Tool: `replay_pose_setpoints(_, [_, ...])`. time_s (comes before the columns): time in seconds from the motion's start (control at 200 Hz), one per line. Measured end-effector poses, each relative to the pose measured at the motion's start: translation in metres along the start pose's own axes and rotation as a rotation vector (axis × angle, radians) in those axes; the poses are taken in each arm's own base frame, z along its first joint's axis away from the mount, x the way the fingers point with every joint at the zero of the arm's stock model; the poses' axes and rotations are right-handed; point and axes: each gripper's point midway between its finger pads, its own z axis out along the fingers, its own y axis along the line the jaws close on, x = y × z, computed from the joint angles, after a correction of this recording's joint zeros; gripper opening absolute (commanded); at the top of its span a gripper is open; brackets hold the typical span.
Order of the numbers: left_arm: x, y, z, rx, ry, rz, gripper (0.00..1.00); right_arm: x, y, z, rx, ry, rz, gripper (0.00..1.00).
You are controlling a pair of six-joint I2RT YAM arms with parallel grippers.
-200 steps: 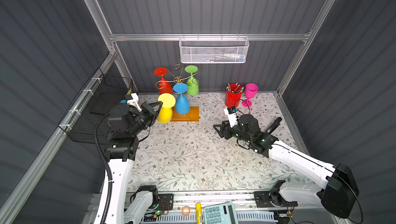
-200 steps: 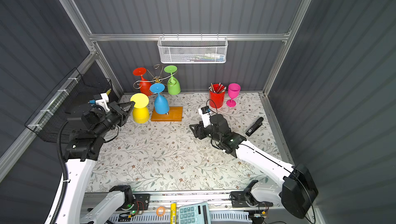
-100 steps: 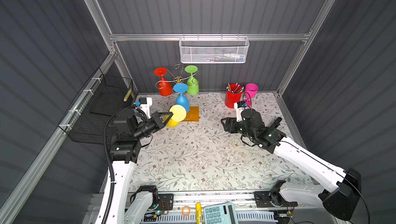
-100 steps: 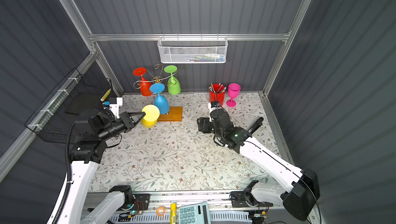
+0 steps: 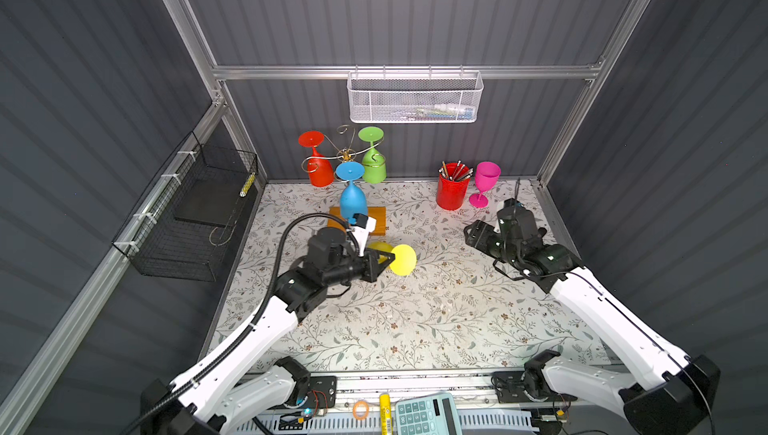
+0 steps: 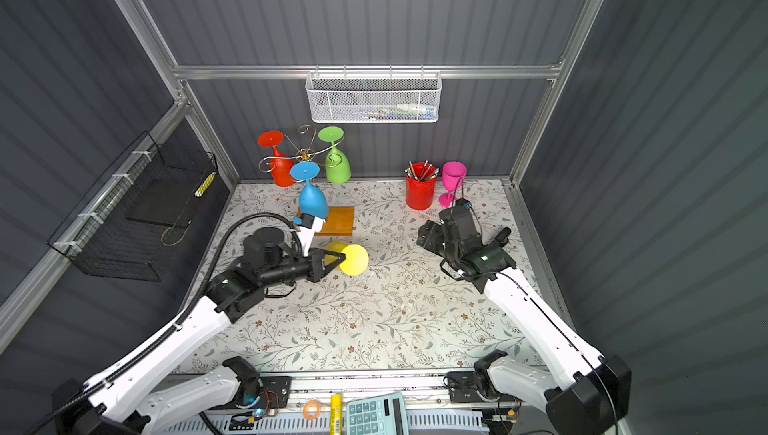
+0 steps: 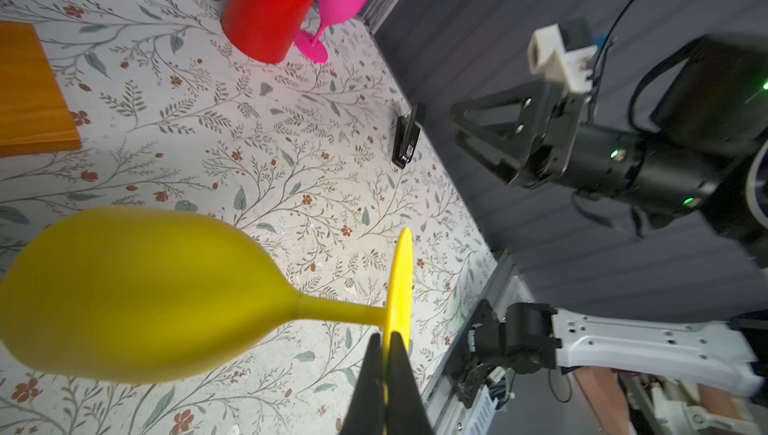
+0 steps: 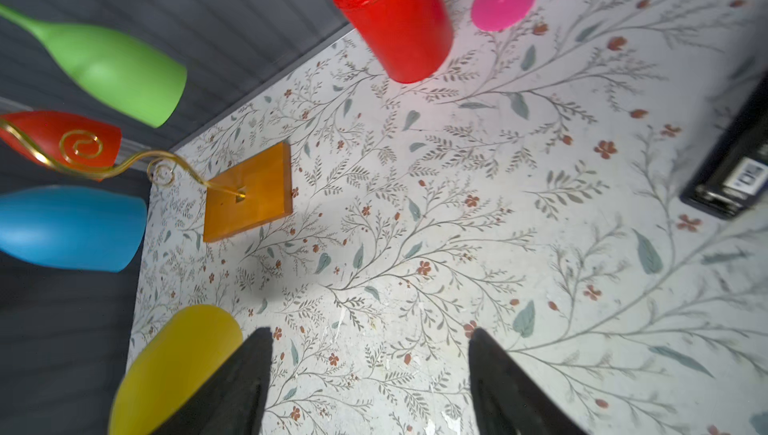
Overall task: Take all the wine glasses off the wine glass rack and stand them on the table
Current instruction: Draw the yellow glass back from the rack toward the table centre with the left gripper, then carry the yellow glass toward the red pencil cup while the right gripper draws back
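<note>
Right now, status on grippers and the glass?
Left gripper shut on yellow wine glass by its foot, clear of rack. Right gripper open, empty. Nothing blocking.

Yellow glass [image 5: 402, 259] off the rack [image 5: 346, 154].
The glass hangs tilted in the air with its stem slanting and its foot rim pinched in the left gripper [image 7: 387, 343]'s jaws, just in front of the rack's wooden base [image 5: 376, 221]. The gold wire rack stands upright at the back of the table [image 5: 415, 308], with a red glass [image 5: 320, 169], a green glass [image 5: 373, 167] and a blue glass [image 5: 353, 202] hanging bowl-down.
</note>
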Motion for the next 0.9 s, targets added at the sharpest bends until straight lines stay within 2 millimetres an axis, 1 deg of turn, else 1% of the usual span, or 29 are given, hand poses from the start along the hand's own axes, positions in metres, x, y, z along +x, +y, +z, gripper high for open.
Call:
replay_pose_setpoints(0.06, [0.01, -0.003, 0.018, -0.024, 0.02, 0.067, 0.0, -0.002, -0.009, -0.005, 0.009, 0.001, 0.05, 0.72])
replay_pose_setpoints(0.13, [0.017, -0.006, 0.036, -0.049, 0.021, 0.142, 0.0, -0.004, -0.014, -0.01, 0.011, 0.003, 0.086, 0.72])
replay_pose_setpoints(0.305, [0.025, -0.022, 0.069, -0.086, -0.025, 0.33, 0.0, 0.0, -0.024, -0.021, 0.039, 0.05, 0.182, 0.71])
replay_pose_setpoints(0.395, [0.035, -0.033, 0.088, -0.099, -0.04, 0.437, 0.0, 0.004, -0.027, -0.026, 0.048, 0.082, 0.237, 0.69])
replay_pose_setpoints(0.51, [0.048, -0.038, 0.11, -0.126, -0.049, 0.547, 0.0, 0.009, -0.028, -0.033, 0.046, 0.122, 0.289, 0.67])
replay_pose_setpoints(0.6, [0.05, -0.037, 0.12, -0.156, -0.074, 0.603, 0.0, 0.013, -0.027, -0.037, 0.039, 0.154, 0.321, 0.66])
replay_pose_setpoints(0.66, [0.046, -0.037, 0.125, -0.18, -0.104, 0.635, 0.0, 0.018, -0.027, -0.038, 0.038, 0.179, 0.341, 0.65])
replay_pose_setpoints(0.816, [0.033, -0.041, 0.129, -0.216, -0.187, 0.694, 0.0, 0.026, -0.024, -0.039, 0.027, 0.225, 0.396, 0.63])
replay_pose_setpoints(0.896, [0.029, -0.043, 0.132, -0.227, -0.213, 0.723, 0.0, 0.031, -0.022, -0.038, 0.017, 0.254, 0.427, 0.63])
